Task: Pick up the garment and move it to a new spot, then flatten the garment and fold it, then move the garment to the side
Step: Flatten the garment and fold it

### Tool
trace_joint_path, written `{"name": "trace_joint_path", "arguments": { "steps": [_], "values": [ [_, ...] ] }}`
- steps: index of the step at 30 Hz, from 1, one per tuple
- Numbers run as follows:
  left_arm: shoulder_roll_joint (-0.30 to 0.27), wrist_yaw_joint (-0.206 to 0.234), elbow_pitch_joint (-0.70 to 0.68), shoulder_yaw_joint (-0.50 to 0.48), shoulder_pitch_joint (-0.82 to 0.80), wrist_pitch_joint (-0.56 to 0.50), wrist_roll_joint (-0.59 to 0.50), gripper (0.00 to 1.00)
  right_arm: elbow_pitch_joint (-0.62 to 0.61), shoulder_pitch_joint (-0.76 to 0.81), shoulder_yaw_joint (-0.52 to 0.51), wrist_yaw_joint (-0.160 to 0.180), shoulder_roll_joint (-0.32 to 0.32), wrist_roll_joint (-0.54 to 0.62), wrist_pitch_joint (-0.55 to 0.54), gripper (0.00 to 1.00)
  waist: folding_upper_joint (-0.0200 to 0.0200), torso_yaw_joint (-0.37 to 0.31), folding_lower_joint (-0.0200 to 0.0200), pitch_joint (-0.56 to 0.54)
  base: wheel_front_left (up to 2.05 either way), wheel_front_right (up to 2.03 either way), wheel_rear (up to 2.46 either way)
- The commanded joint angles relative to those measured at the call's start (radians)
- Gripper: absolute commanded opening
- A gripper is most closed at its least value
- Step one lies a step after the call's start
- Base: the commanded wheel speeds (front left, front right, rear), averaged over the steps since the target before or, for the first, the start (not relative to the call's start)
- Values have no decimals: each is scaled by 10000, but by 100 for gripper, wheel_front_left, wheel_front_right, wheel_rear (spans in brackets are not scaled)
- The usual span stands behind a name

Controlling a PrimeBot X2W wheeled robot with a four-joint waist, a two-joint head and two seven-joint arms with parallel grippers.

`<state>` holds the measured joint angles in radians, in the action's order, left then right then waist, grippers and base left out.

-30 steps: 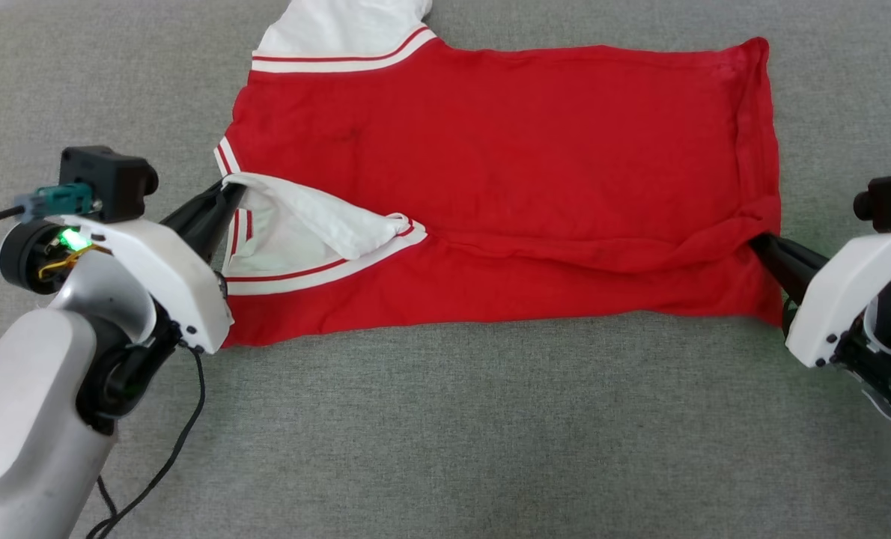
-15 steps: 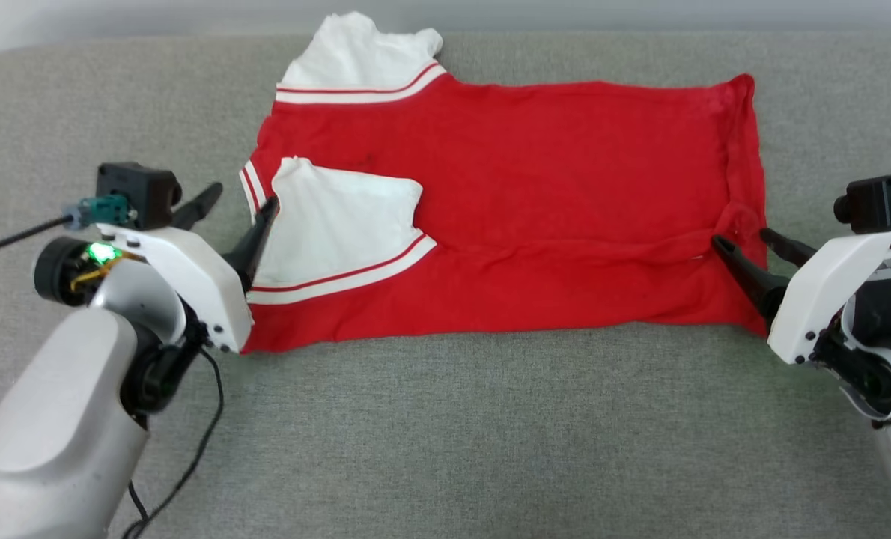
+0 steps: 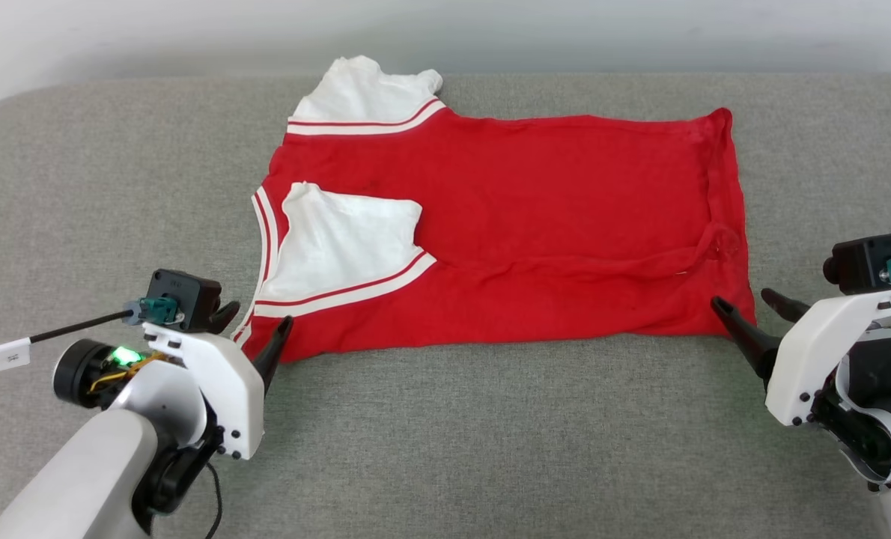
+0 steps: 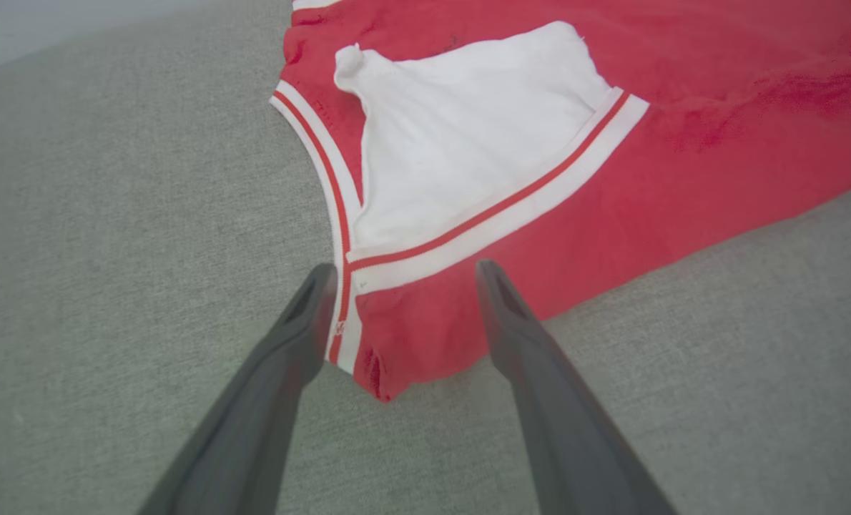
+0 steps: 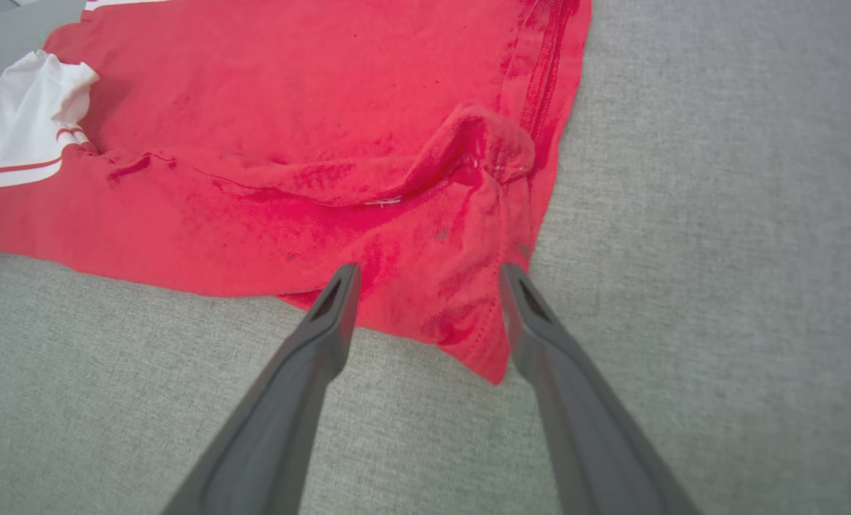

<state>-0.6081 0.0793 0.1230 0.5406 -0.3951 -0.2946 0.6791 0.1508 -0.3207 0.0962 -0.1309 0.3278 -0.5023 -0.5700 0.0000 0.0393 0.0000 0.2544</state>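
As you look down from the head camera, the garment (image 3: pixel 535 224) lies spread on a grey woven-fabric surface (image 3: pixel 490 434), sleeves toward the robot's left and hem toward its right. One white sleeve (image 3: pixel 341 239) is folded onto the red body; the other sleeve (image 3: pixel 363 97) juts toward the far edge. A raised crease runs along the near half of the cloth to the hem. The left end effector (image 3: pixel 260 314) has its fingers spread and holds nothing, tips at the near left corner of the shirt. The right end effector (image 3: pixel 740 297) is likewise spread and empty, just beside the near hem corner. Behind the surface's far edge, which rounds off at the left, rises a plain pale wall (image 3: pixel 191 37).
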Motion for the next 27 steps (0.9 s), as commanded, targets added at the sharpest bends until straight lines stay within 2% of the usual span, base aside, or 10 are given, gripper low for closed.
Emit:
{"name": "trace_joint_path", "arguments": {
  "steps": [1,7,9,16,18,19,21,27],
  "values": [
    [-119,149,-105,15,190,-204,-29,100,-311,134,-182,3,-152,220,-89,100,0,-20,0,127,0,0,0],
    [-569,609,-87,225,102,-817,-514,100,-1517,462,-578,3,-669,719,-540,100,0,-118,0,601,0,0,0],
    [-547,697,46,259,23,-818,-609,100,-1835,522,-631,3,-768,781,-644,100,0,-151,0,740,0,0,0],
    [-276,389,744,475,127,-1264,-169,100,-2546,594,-724,3,-894,893,-863,100,0,-288,0,1109,0,0,0],
    [-176,127,867,705,328,-1609,60,9,-2628,635,-739,3,-890,930,-897,100,0,-325,0,1125,0,0,0],
    [-116,-34,861,822,437,-1738,190,0,-2642,649,-756,3,-874,948,-898,100,0,-337,0,1114,0,0,0],
    [-25,-169,808,863,549,-1767,362,0,-2643,647,-817,3,-800,1059,-920,100,0,-335,0,1041,0,0,0],
    [-36,116,219,461,343,-933,191,0,-2190,712,-1099,3,-684,1433,-1248,100,0,-105,0,788,0,0,0]
  ]
}}
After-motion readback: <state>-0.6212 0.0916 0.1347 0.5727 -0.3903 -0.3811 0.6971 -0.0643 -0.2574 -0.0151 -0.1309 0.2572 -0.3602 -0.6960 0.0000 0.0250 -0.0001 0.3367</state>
